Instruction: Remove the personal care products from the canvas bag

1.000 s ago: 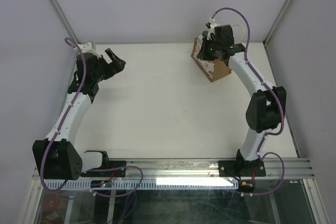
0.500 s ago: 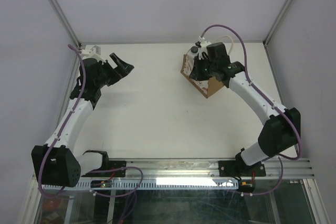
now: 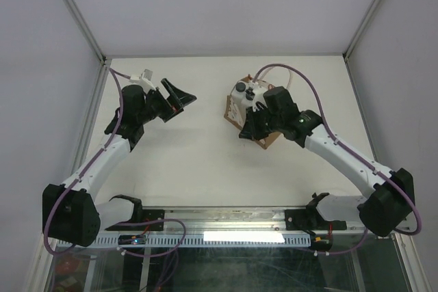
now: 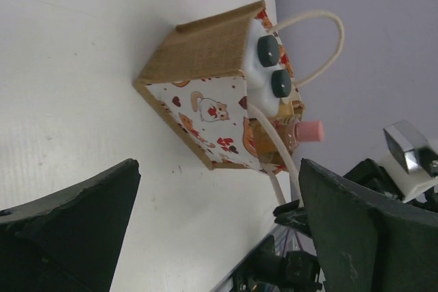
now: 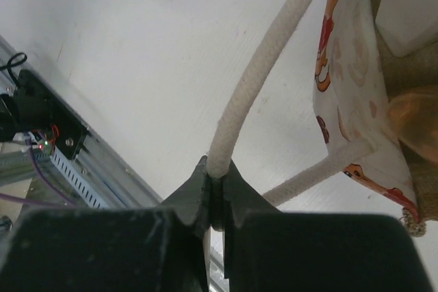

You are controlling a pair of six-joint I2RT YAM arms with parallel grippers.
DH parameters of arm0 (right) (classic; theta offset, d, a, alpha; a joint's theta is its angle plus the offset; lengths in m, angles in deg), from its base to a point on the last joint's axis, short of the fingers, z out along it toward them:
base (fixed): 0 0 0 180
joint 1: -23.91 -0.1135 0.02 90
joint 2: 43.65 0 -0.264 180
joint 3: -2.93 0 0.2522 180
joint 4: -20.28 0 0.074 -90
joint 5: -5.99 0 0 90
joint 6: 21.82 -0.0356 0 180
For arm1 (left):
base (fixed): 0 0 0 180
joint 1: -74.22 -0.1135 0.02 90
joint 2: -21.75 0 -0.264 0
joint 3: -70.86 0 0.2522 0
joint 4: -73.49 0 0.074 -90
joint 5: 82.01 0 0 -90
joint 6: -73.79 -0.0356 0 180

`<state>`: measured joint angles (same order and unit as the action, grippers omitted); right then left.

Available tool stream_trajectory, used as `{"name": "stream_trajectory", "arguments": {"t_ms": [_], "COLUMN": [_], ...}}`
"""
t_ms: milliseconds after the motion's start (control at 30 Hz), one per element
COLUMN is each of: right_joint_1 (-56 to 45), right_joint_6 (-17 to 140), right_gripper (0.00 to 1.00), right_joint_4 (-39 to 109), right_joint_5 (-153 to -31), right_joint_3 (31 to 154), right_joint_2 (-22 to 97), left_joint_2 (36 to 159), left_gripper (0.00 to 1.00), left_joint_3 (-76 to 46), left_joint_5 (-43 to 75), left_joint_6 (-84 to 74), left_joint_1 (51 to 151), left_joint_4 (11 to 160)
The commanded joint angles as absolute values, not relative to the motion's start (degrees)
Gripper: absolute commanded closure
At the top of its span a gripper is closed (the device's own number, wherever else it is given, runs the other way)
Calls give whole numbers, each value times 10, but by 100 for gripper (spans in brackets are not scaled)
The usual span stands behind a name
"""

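Both arms have shifted over the last second: the right gripper (image 5: 214, 193) has drawn the canvas bag (image 3: 235, 109) out of the far right corner, inward and nearer the arm bases. The left gripper (image 3: 181, 92) has swung in from the left wall toward it.

Right gripper: jaws closed to a thin slit, pinching one cream rope handle (image 5: 254, 83) between the fingertips. The rope rises out of the pinch and curves away to the bag's rim. A second run of it passes beside the finger to the corner of the printed cloth (image 5: 340, 94), just beyond the fingers. Seen from overhead, this gripper sits over the bag's near side, not touching it. Whether the bag rests fully on the table (image 3: 205, 162) or is partly raised cannot be told.

Left gripper: jaws spread to full width, holding nothing, fingers (image 4: 75, 223) clear of everything. The bag stands ahead of the open jaws, well apart from them, with its woven brown side (image 4: 205, 52) and a printed side both facing this hand.

Contents, all at the bag's mouth:
- Two white bottles with dark caps (image 4: 268, 49) stand side by side at the end farther from the right gripper.
- A peach-orange bottle with pink cap (image 4: 311, 130) sits at the end nearest the held handle.

The second handle (image 4: 321, 25) loops free past the bottles. Every product seen is inside the bag
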<state>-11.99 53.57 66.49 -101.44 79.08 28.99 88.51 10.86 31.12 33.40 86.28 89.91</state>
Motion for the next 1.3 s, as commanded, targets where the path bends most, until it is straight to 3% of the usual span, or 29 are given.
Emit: {"name": "stream_trajectory", "arguments": {"t_ms": [0,300,567,800,1033,1267], "right_joint_1": [-168,-210,-210,-209,-194,-138], "right_joint_6": [501,501,471,444,421,425], "right_gripper": [100,100,44,18,10,10], "right_joint_4": [666,703,757,772,846,851], "right_joint_5": [-1080,-995,-750,-657,-602,-660], "right_joint_3": [752,732,792,814,867,890], "right_joint_2": [236,179,148,115,131,155], "left_joint_2": [885,911,962,1009,1072,1038], "left_gripper": [1,1,1,1,1,1], "left_joint_3": [114,125,79,34,-25,-29], "left_joint_5": [333,322,355,333,329,286], "left_joint_6": [367,385,376,374,383,364], "left_joint_1": [903,985,1044,1073,1088,1098], "left_joint_4": [829,794,801,803,813,814]}}
